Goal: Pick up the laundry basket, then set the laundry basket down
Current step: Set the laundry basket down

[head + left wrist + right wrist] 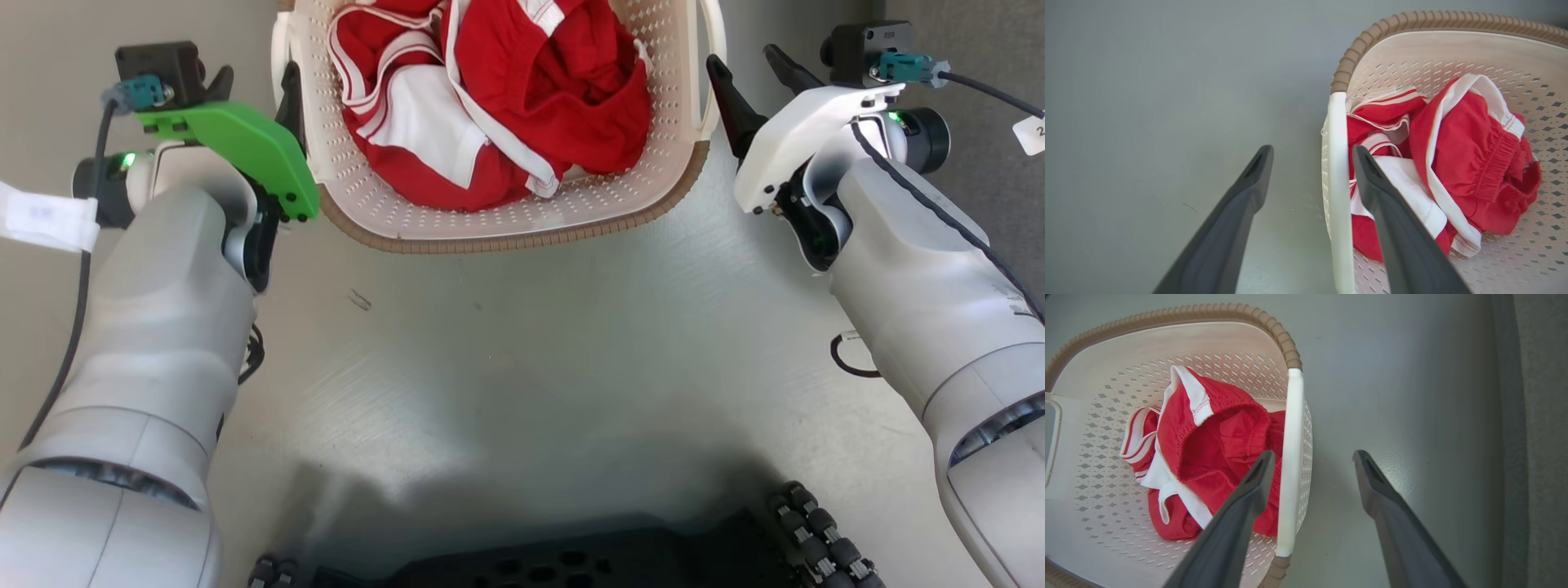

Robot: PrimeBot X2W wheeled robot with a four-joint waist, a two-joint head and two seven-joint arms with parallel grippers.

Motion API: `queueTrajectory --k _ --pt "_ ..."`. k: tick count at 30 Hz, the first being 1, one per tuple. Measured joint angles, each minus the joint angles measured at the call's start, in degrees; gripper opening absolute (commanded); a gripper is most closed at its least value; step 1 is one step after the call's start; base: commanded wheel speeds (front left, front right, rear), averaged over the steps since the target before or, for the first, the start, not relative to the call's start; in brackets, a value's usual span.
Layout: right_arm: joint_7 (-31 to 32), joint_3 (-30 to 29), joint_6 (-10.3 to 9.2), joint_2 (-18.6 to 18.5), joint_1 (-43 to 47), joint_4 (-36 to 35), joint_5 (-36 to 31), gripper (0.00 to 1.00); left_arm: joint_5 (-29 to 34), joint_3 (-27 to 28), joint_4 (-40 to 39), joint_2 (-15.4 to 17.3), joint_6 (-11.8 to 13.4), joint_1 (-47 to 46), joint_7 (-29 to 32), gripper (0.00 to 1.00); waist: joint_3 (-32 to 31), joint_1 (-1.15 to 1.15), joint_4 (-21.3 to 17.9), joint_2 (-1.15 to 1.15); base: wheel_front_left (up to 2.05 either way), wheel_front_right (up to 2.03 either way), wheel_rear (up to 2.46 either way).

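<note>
The laundry basket, cream and perforated with a brown woven-look rim, sits on the grey floor at the top centre of the head view. Red and white clothes lie in it. My left gripper is open at the basket's left side. In the left wrist view my left gripper straddles the white handle, one finger outside and one over the clothes. My right gripper is open at the right side. In the right wrist view my right gripper straddles the other white handle of the laundry basket.
My dark wheeled base fills the bottom edge of the head view. A darker grey strip runs along the floor beyond my right gripper. A small scuff mark lies on the open floor between basket and base.
</note>
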Motion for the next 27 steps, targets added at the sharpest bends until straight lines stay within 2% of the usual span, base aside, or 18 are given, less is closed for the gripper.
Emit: queueTrajectory --k 7,15,27 --pt "0.0 -1.1 -0.01 -0.2 1.4 -2.9 -0.2 1.00 0.5 -0.9 -0.2 0.0 0.0 2.0 -1.1 1.00 -2.7 0.00 0.0 0.00 0.00 0.00 0.00" --pt "0.0 -3.4 -1.02 -1.8 4.9 -6.6 -0.9 1.00 2.0 -1.6 -1.9 0.2 0.0 4.4 -1.7 1.00 -7.3 0.00 -0.1 0.00 0.00 0.00 0.00" --pt "0.0 -7.1 -3.42 -2.7 11.9 -11.8 -2.4 1.00 5.2 2.0 -14.8 2.8 3.4 9.3 -1.7 1.00 -16.4 0.00 -0.2 0.00 0.00 0.00 0.00"
